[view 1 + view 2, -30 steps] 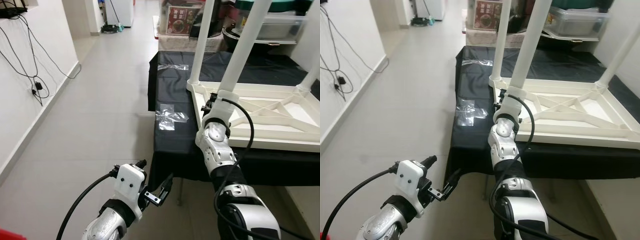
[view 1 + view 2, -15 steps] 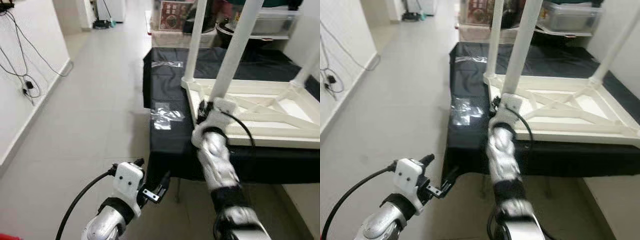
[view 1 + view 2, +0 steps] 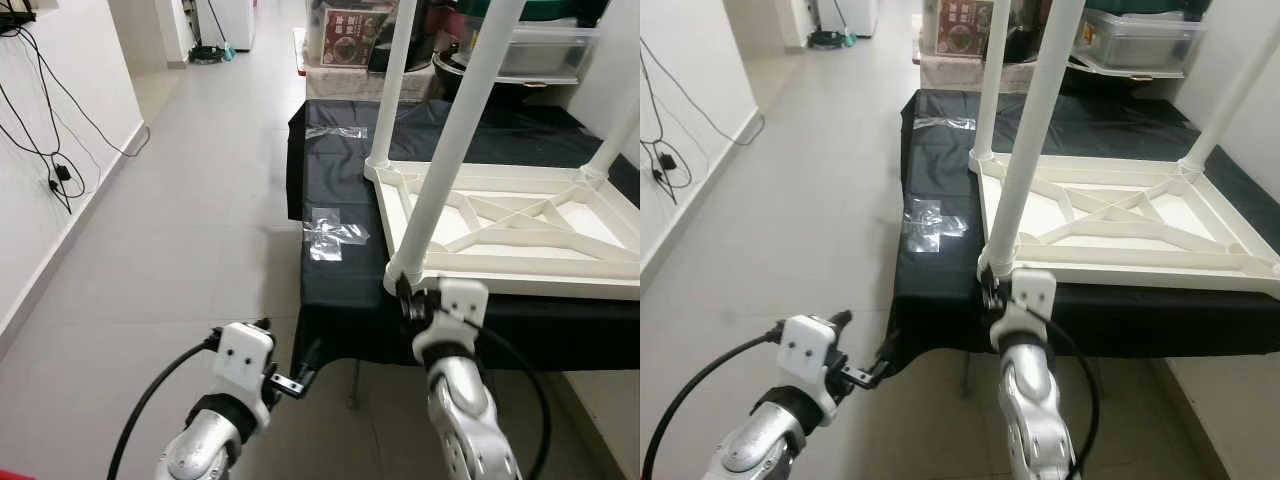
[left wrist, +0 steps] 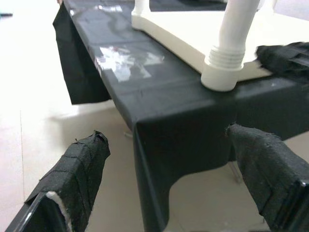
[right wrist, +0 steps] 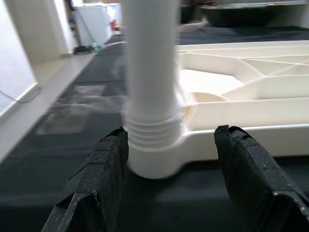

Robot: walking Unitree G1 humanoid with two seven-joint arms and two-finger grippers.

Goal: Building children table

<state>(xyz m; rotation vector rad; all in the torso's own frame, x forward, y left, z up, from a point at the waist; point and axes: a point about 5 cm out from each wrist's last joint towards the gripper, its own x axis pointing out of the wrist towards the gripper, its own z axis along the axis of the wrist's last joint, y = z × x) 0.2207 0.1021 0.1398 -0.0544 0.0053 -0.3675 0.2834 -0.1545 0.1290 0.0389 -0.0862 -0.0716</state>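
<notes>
smooth matt white plastic table frame (image 3: pixel 500 225) and legs (image 3: pixel 447 140); matt black cloth (image 3: pixel 340 250) with glossy clear tape patches (image 3: pixel 335 232); glossy grey floor tiles (image 3: pixel 170 230); fingers (image 5: pixel 108 164) wrapped in rough black fabric tape

Home interior: grey tiled hallway floor (image 3: pixel 190 230), white wall with trailing cables (image 3: pixel 55 140), storage boxes (image 3: pixel 545 50) and fridge (image 3: pixel 235 20) at far end.

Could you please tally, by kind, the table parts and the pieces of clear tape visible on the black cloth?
White table legs standing up from the frame: 3
White upturned tabletop frame: 1
Clear tape patches on the black cloth: 2
Total: 6
</notes>
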